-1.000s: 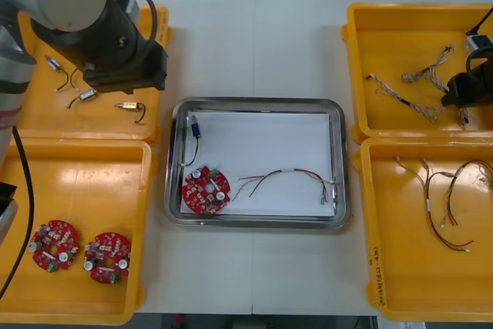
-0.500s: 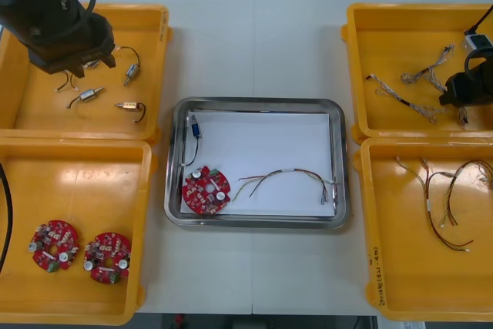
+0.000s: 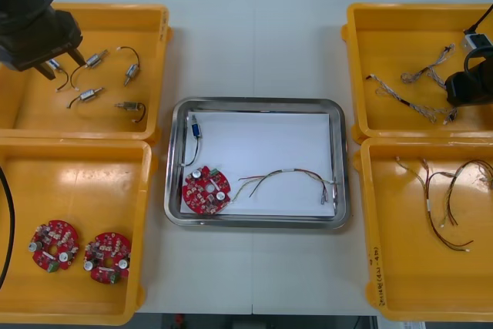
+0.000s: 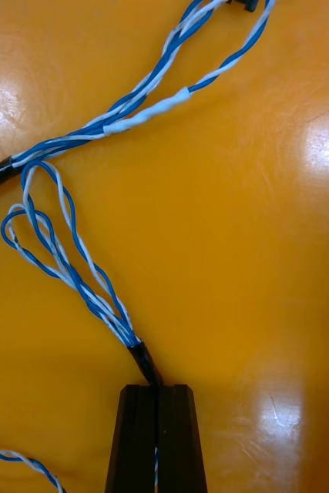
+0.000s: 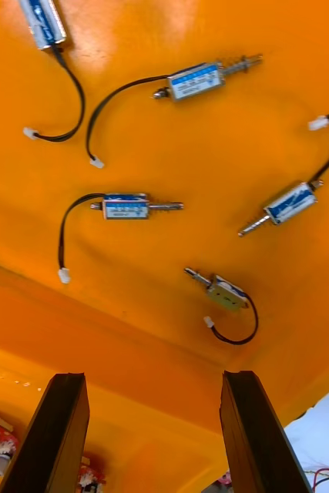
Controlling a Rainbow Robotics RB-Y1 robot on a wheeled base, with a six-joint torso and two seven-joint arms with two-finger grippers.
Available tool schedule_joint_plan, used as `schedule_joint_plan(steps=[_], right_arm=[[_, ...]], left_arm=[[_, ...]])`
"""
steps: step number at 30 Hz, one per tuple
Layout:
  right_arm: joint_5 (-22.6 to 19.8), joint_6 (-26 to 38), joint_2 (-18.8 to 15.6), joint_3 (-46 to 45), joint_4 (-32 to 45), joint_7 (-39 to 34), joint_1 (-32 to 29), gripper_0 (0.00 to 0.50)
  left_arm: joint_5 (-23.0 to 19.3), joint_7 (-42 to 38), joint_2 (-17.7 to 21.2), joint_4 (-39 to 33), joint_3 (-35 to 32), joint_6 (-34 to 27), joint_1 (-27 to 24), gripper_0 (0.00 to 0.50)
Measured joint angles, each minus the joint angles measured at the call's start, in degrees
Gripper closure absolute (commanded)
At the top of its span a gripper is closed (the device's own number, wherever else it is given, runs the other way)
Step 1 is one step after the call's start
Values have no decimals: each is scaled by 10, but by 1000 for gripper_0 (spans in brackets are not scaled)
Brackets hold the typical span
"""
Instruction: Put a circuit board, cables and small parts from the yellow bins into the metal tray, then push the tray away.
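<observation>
Pinched blue-white cable [image 4: 95, 296] w/ R gripper [image 4: 158, 389], fingers closed on it, for tray [image 3: 254, 102]; held L gripper [image 5: 155, 376] open over small parts [image 5: 125, 206].

I see the table [image 3: 254, 44] lit brightly and evenly from overhead. Only short, soft shadows lie along the near rim of the metal tray [image 3: 254, 223], and its shiny edge mirrors the light. White glare patches sit on the far right yellow bin [image 4: 233, 254] around the twisted blue and white cable [image 4: 72, 262]. The far left yellow bin [image 5: 210, 154] shows a fainter one.
</observation>
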State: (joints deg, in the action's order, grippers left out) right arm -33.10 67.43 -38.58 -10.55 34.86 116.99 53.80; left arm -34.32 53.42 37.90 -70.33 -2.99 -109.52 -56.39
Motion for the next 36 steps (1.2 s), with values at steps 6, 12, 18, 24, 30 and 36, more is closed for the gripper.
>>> schedule_joint_plan(steps=[6, 12, 18, 24, 30, 36], right_arm=[[11, 30, -1, 0, 20, 0, 0, 500], [26, 128, -8, -4, 91, 0, -3, 500], [57, 216, -12, -45, 165, 0, -3, 500], [73, 330, -18, -71, 245, 0, -3, 500], [78, 414, -25, -86, 330, -1, -16, 500], [78, 422, -27, -87, 424, -4, -48, 500]], left_arm=[[9, 60, 14, 63, -7, 25, -17, 0], [25, 67, 18, 105, -7, 86, -23, 0], [34, 68, 18, 147, -7, 151, -24, 0], [40, 69, 18, 187, -7, 209, -24, 0], [42, 75, 18, 221, -5, 254, -24, 0], [44, 95, 18, 249, 5, 286, -28, 0]])
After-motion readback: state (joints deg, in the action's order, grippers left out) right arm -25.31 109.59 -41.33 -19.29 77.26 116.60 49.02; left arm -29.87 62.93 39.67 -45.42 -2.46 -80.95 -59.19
